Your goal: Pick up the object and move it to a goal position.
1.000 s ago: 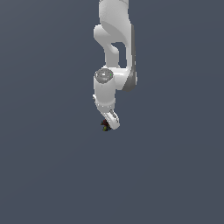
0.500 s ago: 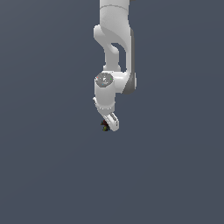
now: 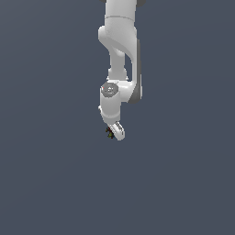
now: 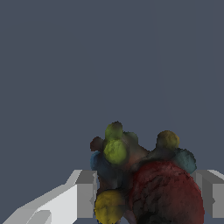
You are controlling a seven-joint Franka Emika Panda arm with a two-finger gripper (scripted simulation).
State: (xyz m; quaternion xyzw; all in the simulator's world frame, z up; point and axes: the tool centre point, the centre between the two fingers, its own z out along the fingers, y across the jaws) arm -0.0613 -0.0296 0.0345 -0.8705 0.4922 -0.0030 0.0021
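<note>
The object [image 3: 109, 133] is a small dark lumpy thing with red and yellow-green specks, showing at the tip of the white arm's hand in the exterior view. In the wrist view the object [image 4: 144, 179] fills the space between the two white fingers [image 4: 85, 192], with red, yellow-green and blue lumps. My gripper [image 3: 111, 133] is shut on the object; the fingers press it from both sides. The hand hides most of the object in the exterior view.
Only a plain dark grey-blue surface [image 3: 55, 174] shows around the arm. The white arm [image 3: 120, 50] comes down from the top of the exterior view.
The arm has shifted a little; the hand with the object has moved a bit lower in the exterior view. The object stays in the fingers.
</note>
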